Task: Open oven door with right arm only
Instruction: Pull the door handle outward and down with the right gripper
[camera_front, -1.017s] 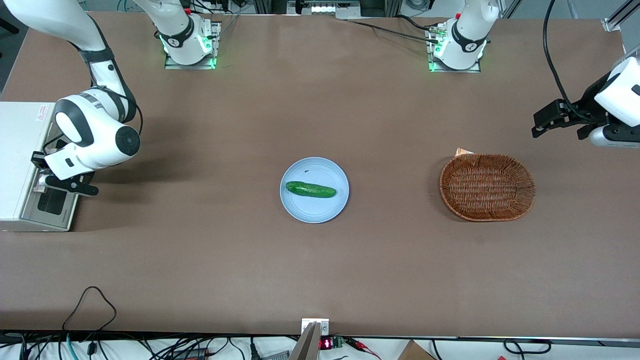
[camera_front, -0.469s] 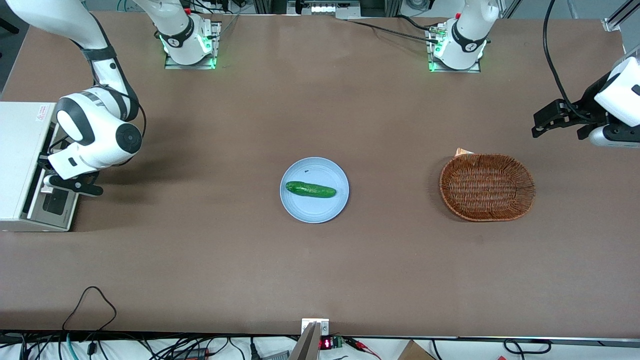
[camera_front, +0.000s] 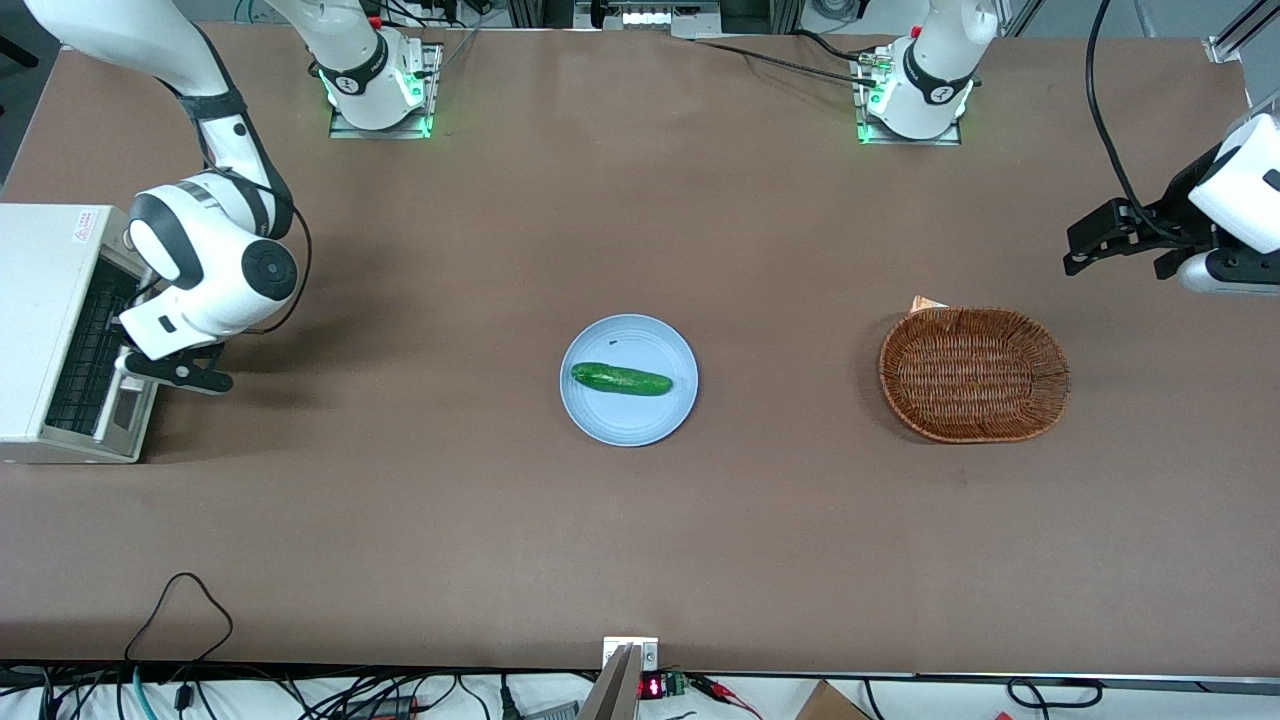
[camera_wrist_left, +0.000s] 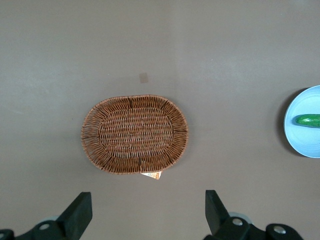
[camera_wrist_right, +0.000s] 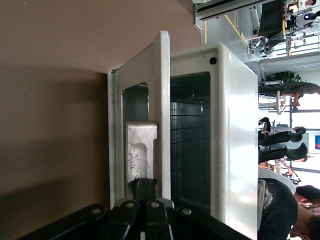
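Silver-framed dark-glass oven door now swung part-way down from its shut position a second ago, baring the wire rack inside the cream-white boxy toaster oven at the working arm's end of the brown surface; black two-finger tool closed against the door's silver bar handle, opening underway, not finished.

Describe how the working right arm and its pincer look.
The right arm is glossy white with rounded joints, black bands, a silver wrist collar and a thin black cable looping beside it. Its pincer, by the oven door, is black.
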